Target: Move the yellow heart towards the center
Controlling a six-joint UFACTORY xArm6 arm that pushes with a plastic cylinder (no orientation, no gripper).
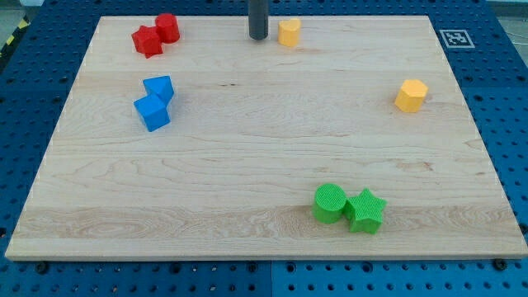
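The yellow heart (289, 32) sits near the view's top edge of the wooden board (264, 165), a little right of the middle. My tip (258, 38) is on the board just left of the heart, with a small gap between them. The rod rises straight out of the view's top.
A yellow pentagon-like block (411, 96) lies at the right. A red star (148, 41) and a red cylinder (168, 27) touch at the top left. Two blue blocks (155, 102) touch at the left. A green cylinder (330, 203) and a green star (365, 210) touch at the bottom right.
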